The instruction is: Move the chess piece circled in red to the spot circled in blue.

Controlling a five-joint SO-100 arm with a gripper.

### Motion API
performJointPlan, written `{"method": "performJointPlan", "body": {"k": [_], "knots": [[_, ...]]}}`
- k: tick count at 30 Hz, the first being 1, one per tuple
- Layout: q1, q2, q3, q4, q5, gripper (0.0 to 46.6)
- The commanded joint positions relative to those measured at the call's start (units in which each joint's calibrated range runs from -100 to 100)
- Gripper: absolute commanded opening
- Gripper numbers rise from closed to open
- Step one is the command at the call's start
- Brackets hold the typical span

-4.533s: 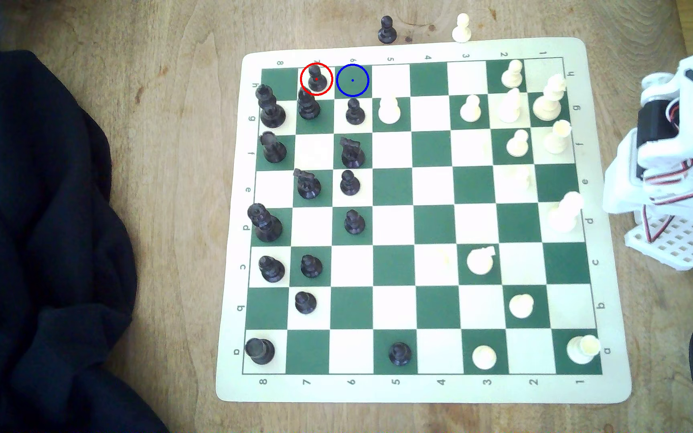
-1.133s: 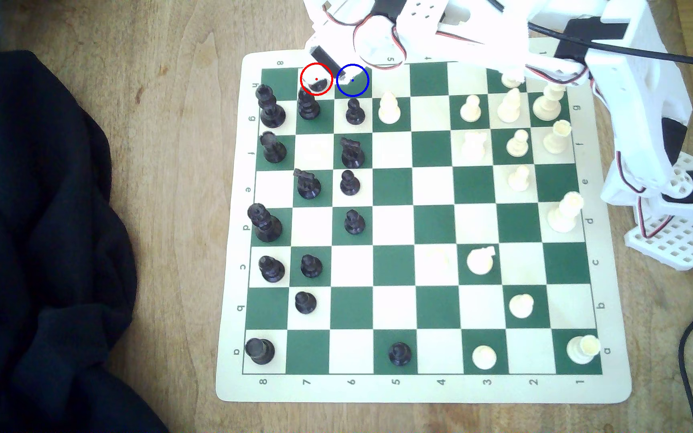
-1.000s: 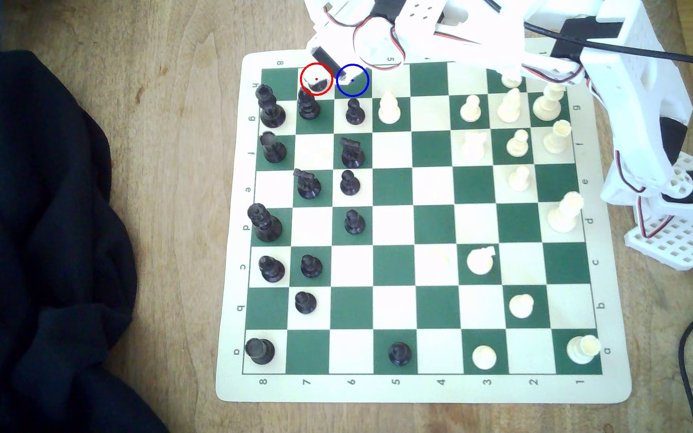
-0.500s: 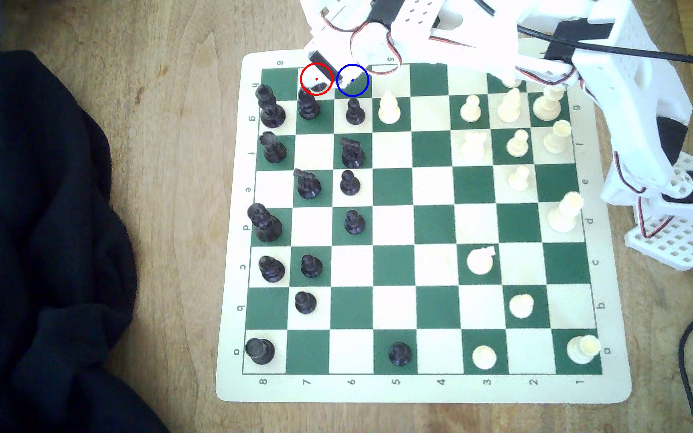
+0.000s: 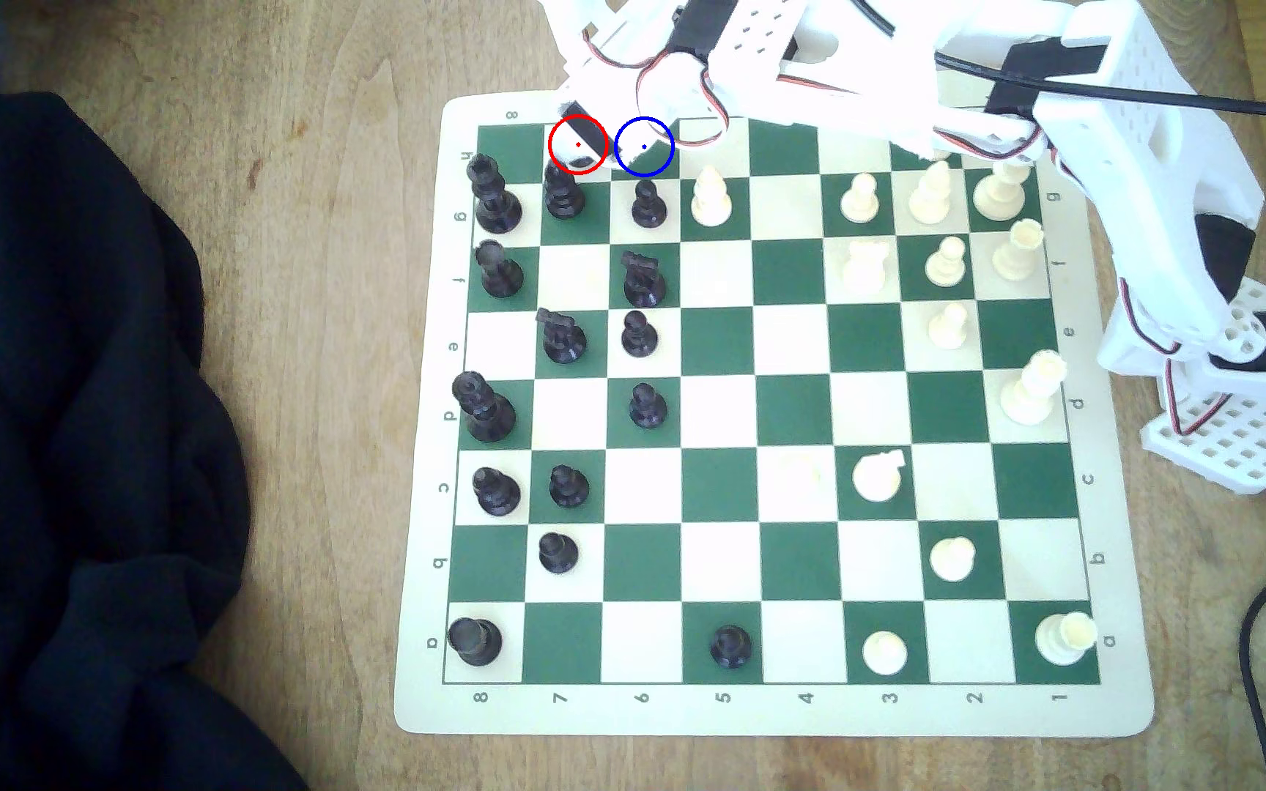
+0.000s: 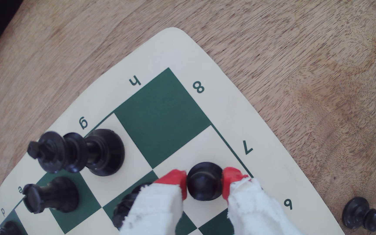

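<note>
Black bishop beside gripped pawn

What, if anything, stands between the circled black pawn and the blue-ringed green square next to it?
Only the gripper. The hand has its red-tipped fingers on either side of the small glossy black pawn, and the blue-ringed dark green square adjoins it, partly covered by the arm, with no piece seen on it.

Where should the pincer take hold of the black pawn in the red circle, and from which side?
Grip the black pawn across its round head and collar, coming from above, as the pincer does: red fingertips flank it. A taller black piece crowds the neighbouring square.
</note>
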Motion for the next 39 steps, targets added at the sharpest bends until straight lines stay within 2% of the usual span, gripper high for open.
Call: {"method": "performJointPlan", "body": {"k": [1,4,17,29,39], "knots": [[-0.18,-2.09,-5.08,-0.81,-0.05,5.1],[-0.41,-2.26,-5.08,-0.81,-0.05,0.3],[1.47,-7.27,-8.89,-0.56,0.59,0.2],[1.31,-24.33,18.31,-5.64,3.42,0.2],[1.86,-26.80,28.65,-8.18,4.59,0.2]]}}
